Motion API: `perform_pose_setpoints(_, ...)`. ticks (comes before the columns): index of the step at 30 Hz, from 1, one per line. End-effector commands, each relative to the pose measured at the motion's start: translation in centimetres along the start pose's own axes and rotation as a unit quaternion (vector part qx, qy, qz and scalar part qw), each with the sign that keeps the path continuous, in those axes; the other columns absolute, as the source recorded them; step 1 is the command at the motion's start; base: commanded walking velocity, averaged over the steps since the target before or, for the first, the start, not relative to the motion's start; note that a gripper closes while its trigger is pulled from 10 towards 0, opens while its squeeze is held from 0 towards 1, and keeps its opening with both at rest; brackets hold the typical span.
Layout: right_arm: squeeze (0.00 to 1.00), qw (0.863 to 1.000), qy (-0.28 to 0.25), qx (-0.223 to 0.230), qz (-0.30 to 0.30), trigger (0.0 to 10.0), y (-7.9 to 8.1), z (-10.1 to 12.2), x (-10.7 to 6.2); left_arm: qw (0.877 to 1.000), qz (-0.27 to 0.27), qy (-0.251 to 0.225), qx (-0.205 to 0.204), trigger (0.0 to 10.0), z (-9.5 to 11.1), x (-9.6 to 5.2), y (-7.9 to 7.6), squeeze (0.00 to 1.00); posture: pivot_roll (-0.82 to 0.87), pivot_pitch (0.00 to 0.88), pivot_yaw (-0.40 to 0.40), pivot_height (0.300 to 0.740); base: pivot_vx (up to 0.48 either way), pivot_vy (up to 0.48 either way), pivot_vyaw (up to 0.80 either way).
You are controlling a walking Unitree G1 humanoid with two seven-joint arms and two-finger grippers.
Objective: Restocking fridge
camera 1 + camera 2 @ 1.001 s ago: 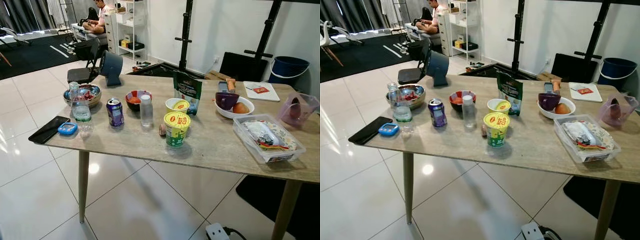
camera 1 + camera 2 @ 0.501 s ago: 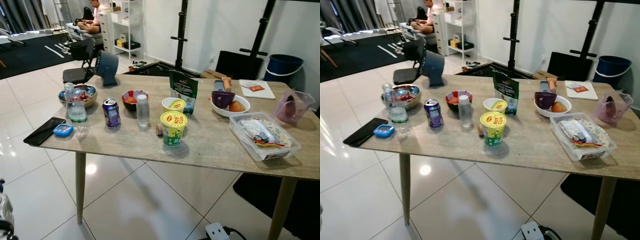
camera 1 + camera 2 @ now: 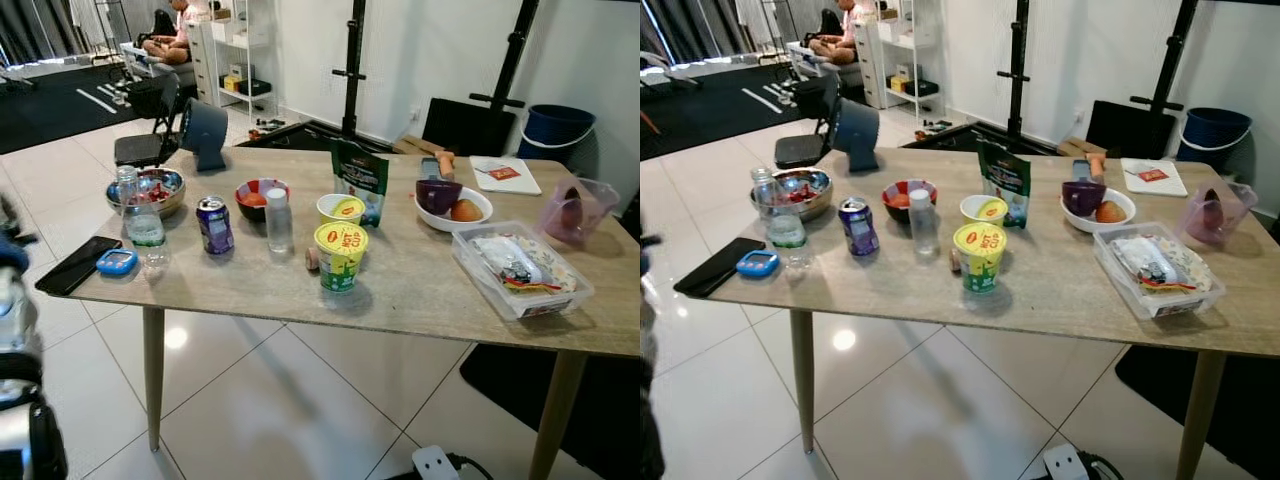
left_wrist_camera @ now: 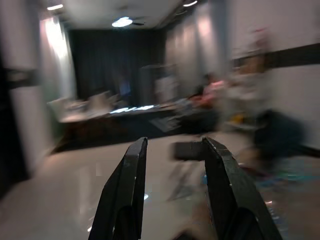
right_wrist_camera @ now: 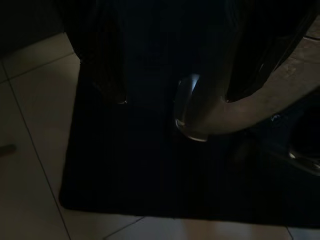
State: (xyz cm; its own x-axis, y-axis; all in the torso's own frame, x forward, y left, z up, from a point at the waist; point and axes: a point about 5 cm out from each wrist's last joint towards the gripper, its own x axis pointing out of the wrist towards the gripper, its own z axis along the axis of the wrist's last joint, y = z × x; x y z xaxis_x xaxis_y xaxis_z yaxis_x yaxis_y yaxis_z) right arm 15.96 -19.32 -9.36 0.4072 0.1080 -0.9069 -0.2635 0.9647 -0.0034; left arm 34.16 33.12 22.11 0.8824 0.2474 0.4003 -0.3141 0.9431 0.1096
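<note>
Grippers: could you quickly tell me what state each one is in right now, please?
Left gripper: open, holding nothing.
Right gripper: open, holding nothing, in dark shade.

L wrist view blurred; chair (image 4: 187, 150) maybe.

Silver left arm (image 3: 20, 400) with black joints, left claw (image 4: 172, 150) of two long, smooth black fingers

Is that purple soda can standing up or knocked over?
Upright. The purple can stands on its base on the table, top rim facing up.
</note>
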Motion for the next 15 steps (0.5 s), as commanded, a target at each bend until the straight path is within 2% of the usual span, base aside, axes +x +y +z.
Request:
perform_pose_setpoints(1, 0.0, 1.0, -0.002, 0.004, -0.001, 10.0, 0.1, 0.1, 0.0, 0.998, -0.063, 0.008, -0.015, 10.0, -0.6, -0.1, -2.6, 0.68, -0.02, 0.0, 0.014, 0.74, 0.0, 0.0, 0.0)
perform_pose_setpoints(2, 0.0, 1.0, -0.001, 0.004, -0.001, 10.0, 0.1, 0.0, 0.0, 0.995, -0.099, 0.012, -0.029, 10.0, -0.8, -0.1, -4.2, 1.0, -0.02, 0.0, 0.014, 0.74, 0.0, 0.0, 0.0)
perform_pose_setpoints(3, 0.0, 1.0, -0.001, 0.004, -0.001, 10.0, 0.1, 0.0, 0.0, 0.995, -0.099, 0.012, -0.029, 10.0, -0.8, -0.1, -4.2, 1.0, -0.02, 0.0, 0.014, 0.74, 0.0, 0.0, 0.0)
perform_pose_setpoints(4, 0.0, 1.0, -0.001, 0.004, -0.001, 10.0, 0.1, 0.0, 0.0, 0.992, -0.118, 0.015, -0.039, 10.0, -1.0, -0.1, -5.2, 1.0, -0.02, 0.0, 0.014, 0.74, 0.0, 0.0, 0.0)
perform_pose_setpoints(5, 0.0, 1.0, 0.0, 0.005, 0.0, 10.0, 0.2, -0.1, 0.0, 0.988, -0.146, 0.021, -0.049, 10.0, -1.2, -0.2, -6.8, 1.0, -0.02, 0.0, 0.015, 0.74, 0.0, 0.0, 0.0)
perform_pose_setpoints(6, 0.0, 1.0, 0.0, 0.005, 0.0, 10.0, 0.2, -0.1, 0.0, 0.988, -0.146, 0.021, -0.049, 10.0, -1.2, -0.2, -6.8, 1.0, -0.02, 0.0, 0.015, 0.74, 0.0, 0.0, 0.0)
perform_pose_setpoints(8, 0.0, 1.0, 0.001, 0.005, 0.0, 10.0, 0.2, -0.1, 0.0, 0.985, -0.163, 0.024, -0.054, 10.0, -1.2, -0.1, -7.8, 1.0, -0.02, 0.0, 0.018, 0.74, 0.0, 0.0, 0.0)
perform_pose_setpoints(12, 0.0, 1.0, 0.001, 0.006, 0.001, 10.0, 0.3, -0.2, 0.0, 0.986, -0.159, 0.026, -0.051, 10.0, -1.1, 0.3, -8.0, 1.0, -0.02, 0.0, 0.019, 0.74, 0.0, 0.0, 0.0)
perform_pose_setpoints(15, 0.0, 1.0, 0.001, 0.007, 0.001, 10.0, 0.4, -0.2, 0.1, 0.991, -0.123, 0.038, -0.028, 10.0, -0.8, 1.0, -6.9, 1.0, -0.03, 0.0, 0.021, 0.74, 0.0, 0.0, 0.0)
